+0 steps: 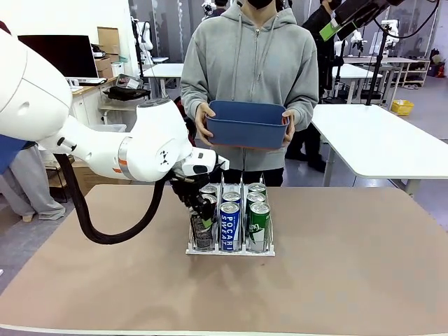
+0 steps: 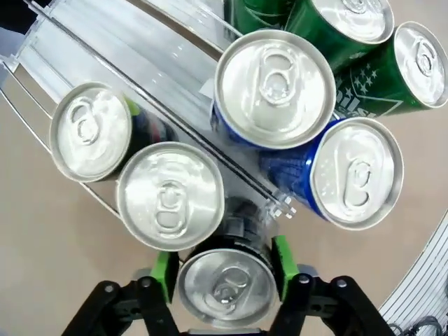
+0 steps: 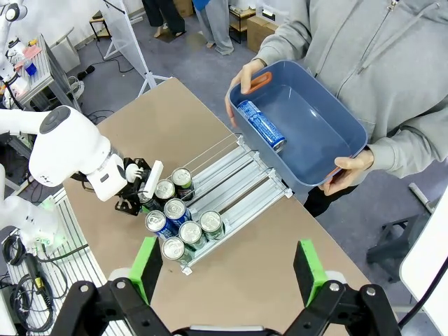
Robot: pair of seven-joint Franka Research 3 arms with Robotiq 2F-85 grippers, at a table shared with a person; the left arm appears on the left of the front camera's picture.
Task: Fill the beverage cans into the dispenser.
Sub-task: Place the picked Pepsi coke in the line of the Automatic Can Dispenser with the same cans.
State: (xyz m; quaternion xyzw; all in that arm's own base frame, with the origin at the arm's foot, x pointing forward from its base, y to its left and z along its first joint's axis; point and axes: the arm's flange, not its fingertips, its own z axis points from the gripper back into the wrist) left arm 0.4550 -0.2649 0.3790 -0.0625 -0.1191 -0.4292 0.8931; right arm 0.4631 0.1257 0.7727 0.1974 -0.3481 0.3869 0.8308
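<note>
The clear dispenser (image 1: 231, 250) stands mid-table, its three lanes holding black, blue and green beverage cans (image 1: 229, 224). My left gripper (image 1: 203, 210) hangs over the front of the left lane. In the left wrist view the left gripper (image 2: 224, 273) is open, and its green pads (image 2: 166, 276) flank a black can (image 2: 227, 288) standing in that lane. Behind it are more black cans (image 2: 170, 196), blue cans (image 2: 274, 87) and green cans (image 2: 420, 63). My right gripper (image 3: 227, 273) is open and empty, high up and well to the right of the dispenser (image 3: 245, 175).
A person at the far side holds a blue bin (image 1: 246, 124) in both hands above the table's back edge. One blue can (image 3: 260, 124) lies in the bin (image 3: 329, 140). Bare tabletop (image 1: 350, 266) surrounds the dispenser.
</note>
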